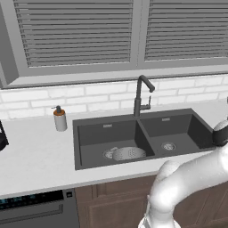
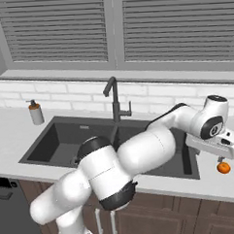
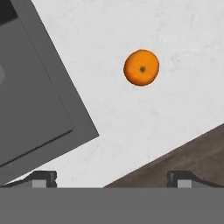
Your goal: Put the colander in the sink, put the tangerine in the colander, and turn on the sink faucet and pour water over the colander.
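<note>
Colander, round silver-grey perforated metal (image 1: pixel 128 153), already sits in the dark double sink's (image 1: pixel 84 147) left basin. Small orange tangerine (image 3: pixel 141 67) lies on the counter's right end, beneath the wide-open, empty gripper (image 3: pixel 112 178); faucet untouched.

From over my white arm (image 2: pixel 140 151) I see a bright orange tangerine (image 3: pixel 141 67) on the pale speckled counter (image 3: pixel 144 118) beside the charcoal-grey sink (image 1: pixel 89 129), and a dark grey faucet (image 1: pixel 141 95).
</note>
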Motion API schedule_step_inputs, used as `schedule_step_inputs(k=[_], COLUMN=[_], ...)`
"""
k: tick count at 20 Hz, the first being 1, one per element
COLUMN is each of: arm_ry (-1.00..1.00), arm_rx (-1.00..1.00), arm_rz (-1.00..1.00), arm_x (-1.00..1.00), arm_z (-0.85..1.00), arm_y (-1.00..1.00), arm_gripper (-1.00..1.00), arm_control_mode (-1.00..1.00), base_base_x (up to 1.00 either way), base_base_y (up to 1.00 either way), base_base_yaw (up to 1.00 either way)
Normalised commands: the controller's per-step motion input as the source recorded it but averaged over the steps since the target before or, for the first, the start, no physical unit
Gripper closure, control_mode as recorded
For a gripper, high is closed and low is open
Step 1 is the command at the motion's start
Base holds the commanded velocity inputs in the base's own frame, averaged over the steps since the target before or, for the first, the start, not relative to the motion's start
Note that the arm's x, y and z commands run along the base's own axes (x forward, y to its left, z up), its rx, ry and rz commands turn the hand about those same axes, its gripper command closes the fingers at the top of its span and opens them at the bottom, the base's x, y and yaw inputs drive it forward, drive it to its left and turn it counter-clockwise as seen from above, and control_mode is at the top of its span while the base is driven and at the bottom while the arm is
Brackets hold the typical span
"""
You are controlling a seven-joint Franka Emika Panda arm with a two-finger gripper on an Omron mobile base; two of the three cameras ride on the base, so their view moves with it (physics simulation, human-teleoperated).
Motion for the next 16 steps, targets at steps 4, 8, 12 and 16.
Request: schedule_step_inputs(k=[4,8,12,16], arm_ry=[0.04,0.09,0.11,0.05], arm_rx=[0.02,0.03,0.03,0.01], arm_rz=[0.00,-0.02,-0.02,-0.02], arm_x=[0.16,0.14,0.04,0.00], arm_z=[-0.14,-0.45,-0.58,-0.61], arm_y=[-0.05,-0.18,-0.16,-0.18], arm_gripper=[-1.00,-1.00,-1.00,-1.00], arm_control_mode=[-1.00,-1.00,-1.00,-1.00], base_base_x=[0.00,0.00,0.00,0.00], base_base_y=[0.00,0.00,0.00,0.00], base_base_yaw=[0.00,0.00,0.00,0.00])
